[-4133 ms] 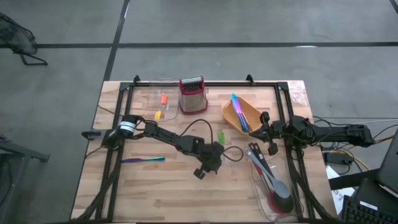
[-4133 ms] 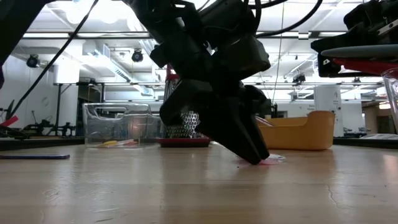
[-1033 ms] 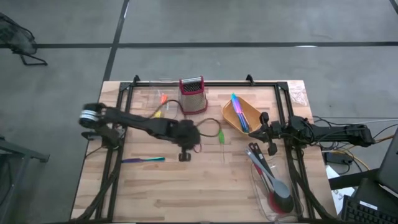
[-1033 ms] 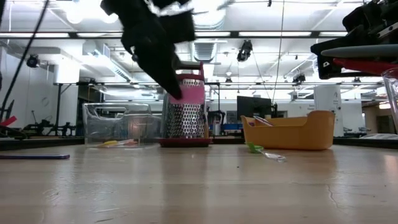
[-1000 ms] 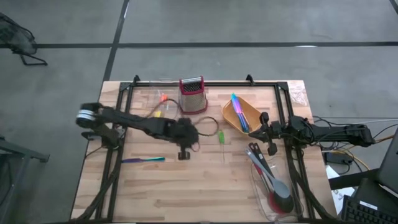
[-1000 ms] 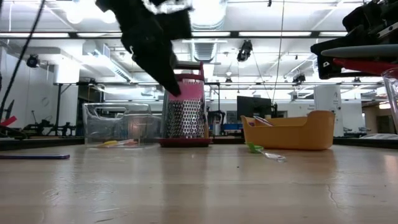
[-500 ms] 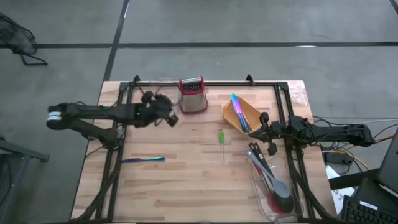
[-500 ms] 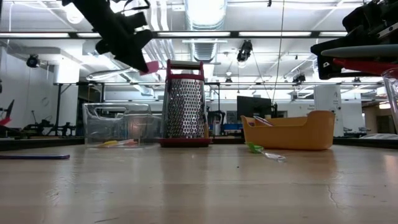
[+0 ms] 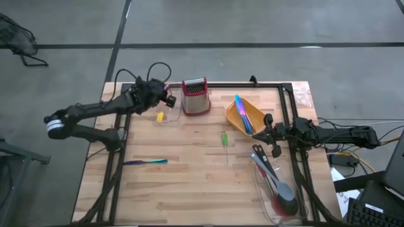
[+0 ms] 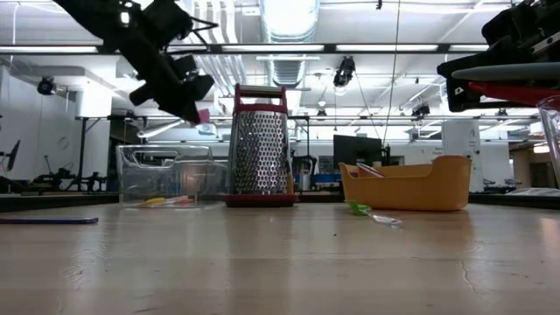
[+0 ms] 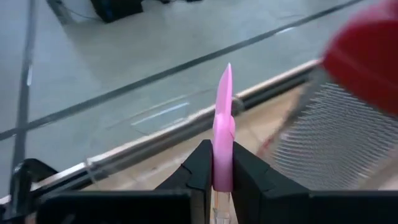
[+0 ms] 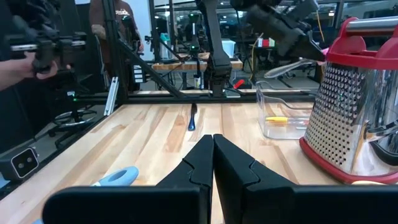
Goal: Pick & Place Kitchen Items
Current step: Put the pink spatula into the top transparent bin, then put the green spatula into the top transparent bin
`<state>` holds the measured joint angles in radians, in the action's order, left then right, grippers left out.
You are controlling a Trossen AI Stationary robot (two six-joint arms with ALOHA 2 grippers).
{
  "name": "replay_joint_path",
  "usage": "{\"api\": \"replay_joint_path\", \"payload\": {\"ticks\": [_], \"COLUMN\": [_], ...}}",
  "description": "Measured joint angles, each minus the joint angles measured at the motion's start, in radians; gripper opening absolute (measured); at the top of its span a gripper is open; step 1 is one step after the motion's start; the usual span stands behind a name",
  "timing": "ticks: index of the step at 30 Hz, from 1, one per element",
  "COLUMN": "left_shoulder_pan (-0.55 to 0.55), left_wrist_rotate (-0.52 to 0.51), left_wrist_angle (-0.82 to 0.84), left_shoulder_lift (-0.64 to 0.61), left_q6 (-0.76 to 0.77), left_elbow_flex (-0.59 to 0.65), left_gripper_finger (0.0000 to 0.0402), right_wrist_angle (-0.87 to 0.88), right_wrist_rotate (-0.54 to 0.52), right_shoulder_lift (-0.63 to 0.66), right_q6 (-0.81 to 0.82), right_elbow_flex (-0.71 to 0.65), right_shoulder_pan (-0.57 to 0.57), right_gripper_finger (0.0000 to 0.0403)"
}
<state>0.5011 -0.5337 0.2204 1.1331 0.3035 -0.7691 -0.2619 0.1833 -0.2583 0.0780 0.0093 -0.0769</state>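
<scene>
My left gripper (image 9: pixel 165 99) is shut on a thumb-sized pink piece (image 11: pixel 222 140) and hangs above the clear bin (image 9: pixel 153 108) at the far left, beside the red-topped grater (image 9: pixel 196 96). The low view shows the gripper (image 10: pixel 197 109) and the pink piece (image 10: pixel 203 115) well above the bin (image 10: pixel 166 175). A yellow piece (image 9: pixel 160 116) lies in the bin. A green-handled utensil (image 9: pixel 224 140) lies at mid-table, and a blue and purple one (image 9: pixel 145 162) at the near left. My right gripper (image 9: pixel 264 133) is shut and empty at the right, by the orange tray (image 9: pixel 235 120). My left gripper pinches the pink piece by its lower part (image 11: pixel 222 177) between its two fingers. The piece's pointed end (image 11: pixel 227 71) sticks out beyond the fingertips. The fingers slant down toward the table's far side. The piece is lifted clear, above the bin.
The orange tray holds blue and purple utensils (image 9: pixel 243 113). A clear bin at the near right (image 9: pixel 265 205) holds long black and grey spoons (image 9: pixel 274 180). Black rails (image 9: pixel 221 84) frame the table. A person (image 12: pixel 18 62) stands beyond the table in the right wrist view.
My left gripper, shut on the pink piece, has swung from mid-table up and toward the far left corner, passing in front of the grater, and now hangs over the clear bin. The pink piece was on the table before its fingers closed on it.
</scene>
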Motion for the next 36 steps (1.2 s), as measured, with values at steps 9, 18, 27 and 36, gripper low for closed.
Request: {"api": "replay_joint_path", "payload": {"ticks": [9,18,27,36], "left_shoulder_pan": [0.080,0.084,0.093,0.091], "left_wrist_rotate": [0.065,0.072,0.113,0.159], "left_wrist_angle": [-0.123,-0.161,-0.160,-0.169], "left_shoulder_lift": [0.051,0.152,0.199,0.150], "left_q6": [-0.017,-0.021,-0.016,-0.037], "left_elbow_flex": [0.067,0.072,0.072,0.072], "left_gripper_finger": [0.0052,0.0044,0.0084,0.0121], "right_wrist_angle": [0.000,0.000,0.000,0.000], "right_wrist_rotate": [0.000,0.000,0.000,0.000], "right_shoulder_lift": [0.000,0.000,0.000,0.001], "right_q6": [0.000,0.000,0.000,0.000], "right_elbow_flex": [0.000,0.000,0.000,0.000], "right_shoulder_pan": [0.000,0.000,0.000,0.000], "right_gripper_finger": [0.0008,0.0008,0.0008,0.0008]}}
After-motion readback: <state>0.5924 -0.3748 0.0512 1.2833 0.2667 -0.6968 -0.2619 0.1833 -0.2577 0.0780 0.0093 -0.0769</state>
